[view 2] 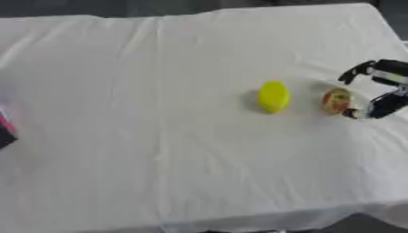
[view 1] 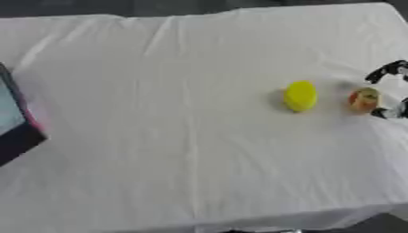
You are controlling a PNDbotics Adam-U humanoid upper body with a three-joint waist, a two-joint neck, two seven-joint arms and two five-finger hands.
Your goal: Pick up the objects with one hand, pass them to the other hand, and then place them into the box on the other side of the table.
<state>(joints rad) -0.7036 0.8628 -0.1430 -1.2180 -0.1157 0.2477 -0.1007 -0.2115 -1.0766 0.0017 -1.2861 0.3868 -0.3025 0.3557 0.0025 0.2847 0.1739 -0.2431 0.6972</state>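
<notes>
Right hand (view 2: 381, 88) at table's (view 2: 199, 173) right edge, fingers spread around a red-yellow fruit (view 2: 336, 100), not closed on it. Yellow round object (view 2: 273, 96) just left; box (view 1: 14, 123) far left.

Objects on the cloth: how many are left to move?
2. The yellow round object lies mid-table, right of centre. The red-yellow fruit lies just right of it, beside the right hand. None shows in the box, though its inside is mostly out of view.
</notes>
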